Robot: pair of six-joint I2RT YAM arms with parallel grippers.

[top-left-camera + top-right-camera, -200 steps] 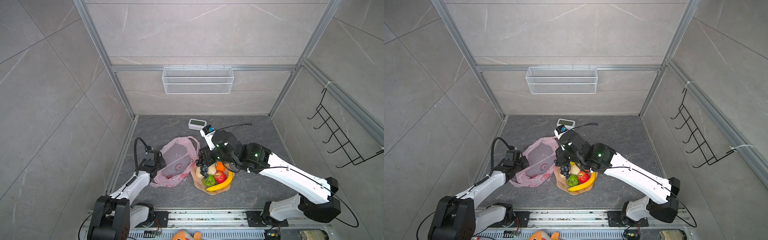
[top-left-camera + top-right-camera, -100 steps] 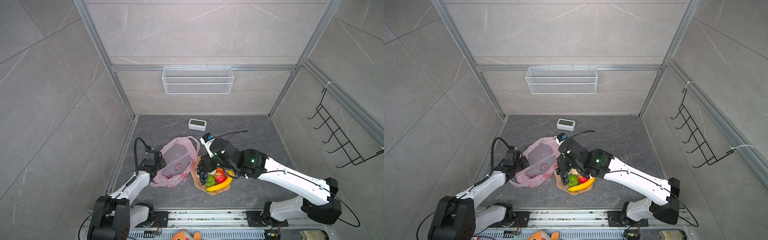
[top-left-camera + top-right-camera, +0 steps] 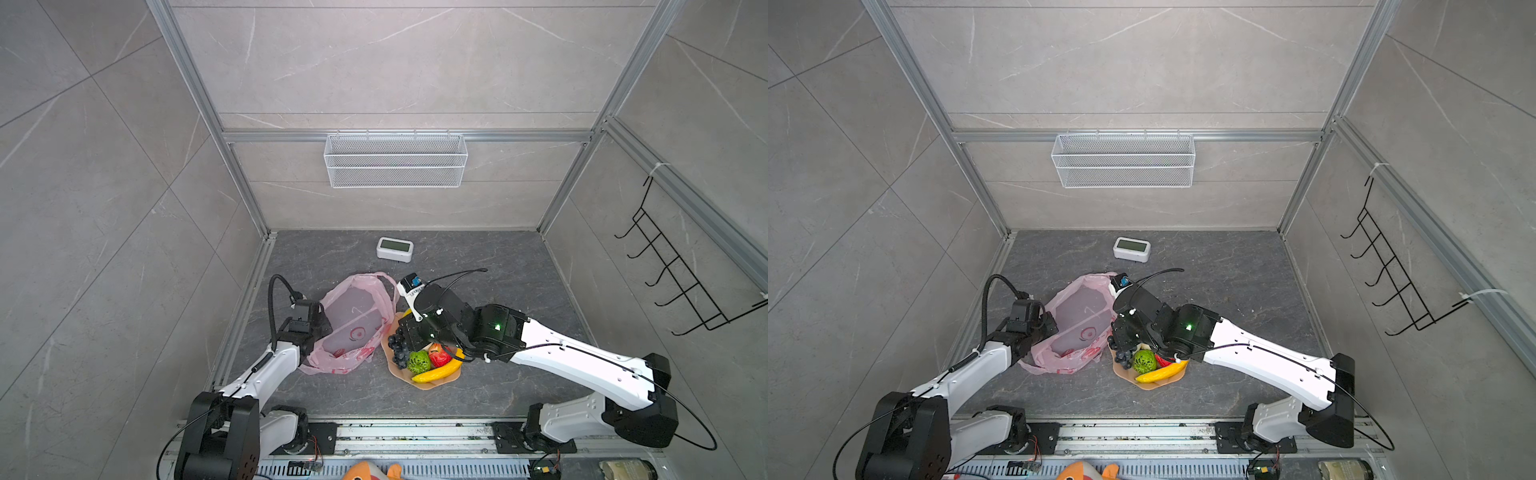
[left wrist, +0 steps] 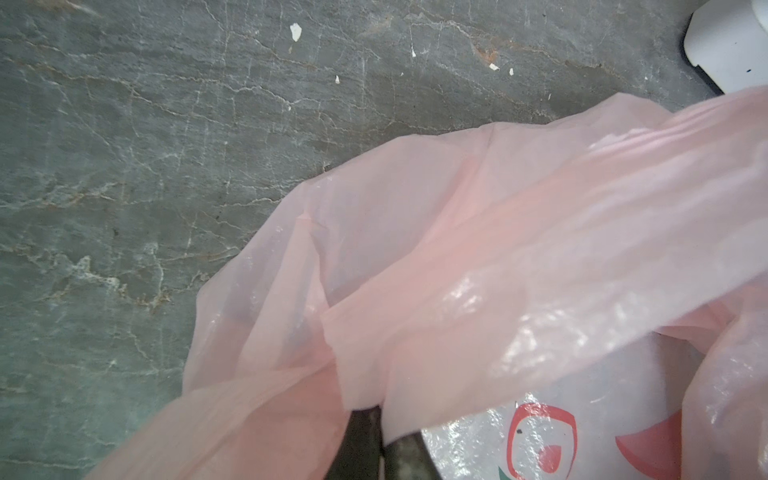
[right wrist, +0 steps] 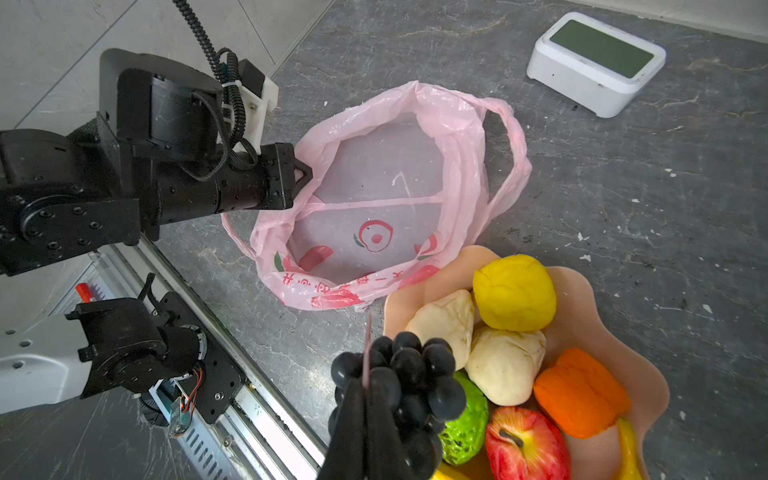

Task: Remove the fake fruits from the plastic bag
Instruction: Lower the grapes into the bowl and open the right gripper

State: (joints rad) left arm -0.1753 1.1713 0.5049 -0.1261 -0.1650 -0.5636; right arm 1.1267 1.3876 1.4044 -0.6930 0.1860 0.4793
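The pink plastic bag (image 3: 353, 320) (image 3: 1075, 328) lies open on the grey floor, and no fruit shows inside it in the right wrist view (image 5: 374, 187). My left gripper (image 5: 305, 174) (image 4: 380, 415) is shut on the bag's left rim. My right gripper (image 5: 365, 386) is shut on the stem of the dark grape bunch (image 5: 415, 374) (image 3: 398, 351) at the left rim of the peach bowl (image 5: 648, 382). The bowl holds a lemon (image 5: 515, 291), two beige lumps (image 5: 505, 365), an orange (image 5: 582, 395), an apple (image 5: 523, 444), a green bumpy fruit (image 5: 467, 419) and a banana (image 3: 438, 372).
A white clock-like box (image 3: 395, 248) stands on the floor behind the bag. A wire basket (image 3: 395, 160) hangs on the back wall and a black hook rack (image 3: 673, 282) on the right wall. An orange plush toy (image 3: 370, 471) peeks in at the front rail.
My right gripper has carried the grape bunch down and toward the front, to the bowl's left rim. The left arm and the bag have stayed put.
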